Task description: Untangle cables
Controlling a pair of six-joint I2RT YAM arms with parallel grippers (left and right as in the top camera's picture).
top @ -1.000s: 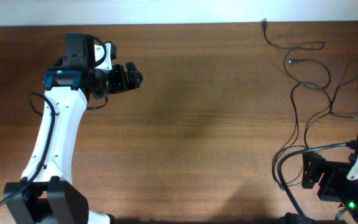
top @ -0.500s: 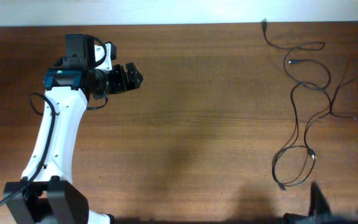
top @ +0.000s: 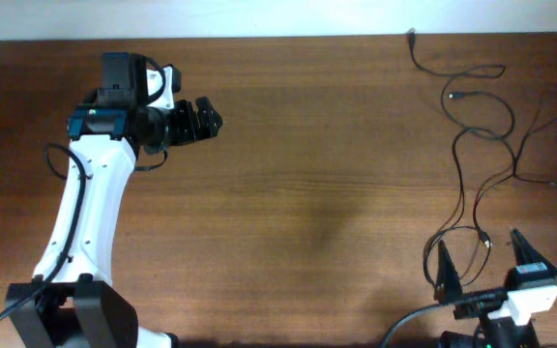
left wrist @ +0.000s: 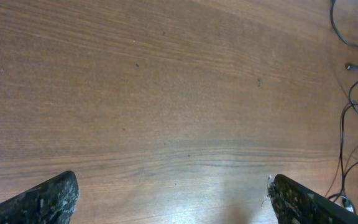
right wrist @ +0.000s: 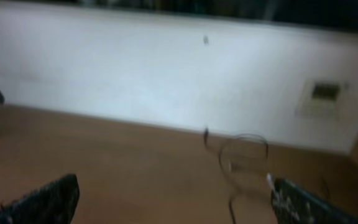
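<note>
**A:** Where are the cables (top: 458, 169), and how do they run?

**B:** They lie at the right end of the wooden table (top: 337, 184), thin black cords in loose loops. Their long axis runs from the far edge to the near edge. One plug (top: 411, 35) points at the far edge.

**A:** And the near end?

**B:** The lowest loop lies right by the right gripper (top: 486, 263), whose fingers stand wide apart. I cannot tell from above whether the cord touches them.

**A:** What about the left gripper (top: 206, 118)?

**B:** It is well apart from the cords, over the far left of the table. Its own camera shows its fingertips (left wrist: 51, 198) spread wide with bare wood between them, and the cables (left wrist: 342, 143) only at the right margin.

**A:** Does the right wrist view add anything?

**B:** It is blurred. It looks level across the table to a white wall (right wrist: 135, 74), of which the overhead shows only a strip. The far loops of the cables (right wrist: 222, 158) lie just before that wall, and its fingers are parted at the lower corners.
</note>
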